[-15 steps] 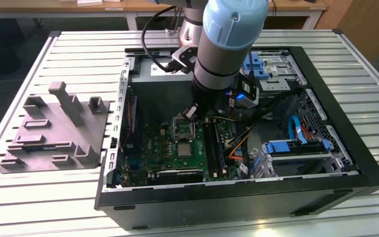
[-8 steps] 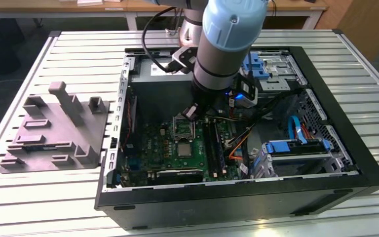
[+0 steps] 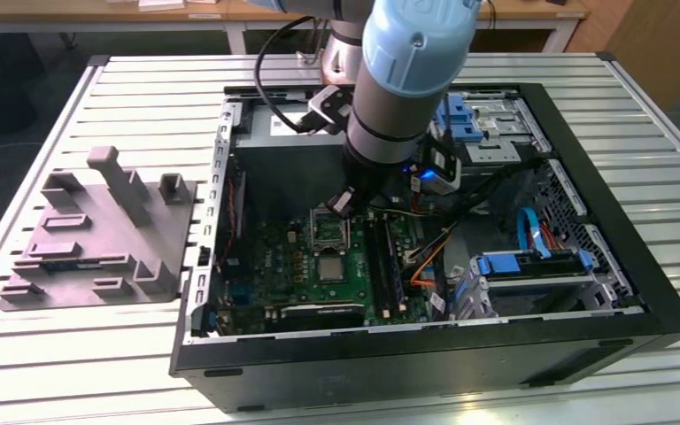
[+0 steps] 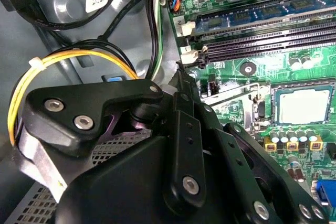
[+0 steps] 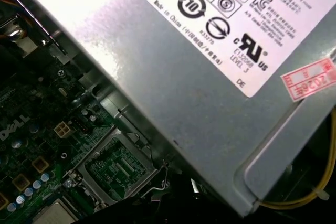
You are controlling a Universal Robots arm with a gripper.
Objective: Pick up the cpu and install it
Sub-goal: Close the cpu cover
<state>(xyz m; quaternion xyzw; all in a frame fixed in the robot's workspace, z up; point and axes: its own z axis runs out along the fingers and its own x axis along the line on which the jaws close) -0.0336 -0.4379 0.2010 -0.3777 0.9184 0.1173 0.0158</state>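
Item: cpu point(image 3: 332, 268), a small silvery square chip, lying flat in its socket point(image 3: 332, 285) on the green circuit board point(image 3: 281, 266); it appears as a pale square in the second wrist view point(image 4: 303, 105), and one corner of it appears in the first wrist view point(image 5: 52, 216). Nothing grips it. Adjoining: the socket's shiny metal frame point(image 3: 328, 228), swung open just beside the chip, its window showing green board in the first wrist view point(image 5: 115, 166). Alongside: long dark memory slots point(image 4: 273, 35). Above the frame: the gripper point(image 3: 346, 204), low inside the case, near the cpu but apart from it; it is clenched. Carrier: one arm point(image 3: 405, 80), grey with a pale blue joint, reaching down from above. Enclosure: an open black computer case point(image 3: 623, 328) lying on its side, holding a grey power supply box point(image 5: 199, 77) with labels, yellow wires point(image 4: 68, 59) and blue drive brackets point(image 3: 527, 264). Outside the case, on the exterior view's left: a large grey moulded tray point(image 3: 92, 239) with upright posts. Support: a slatted metal table point(image 3: 81, 372).
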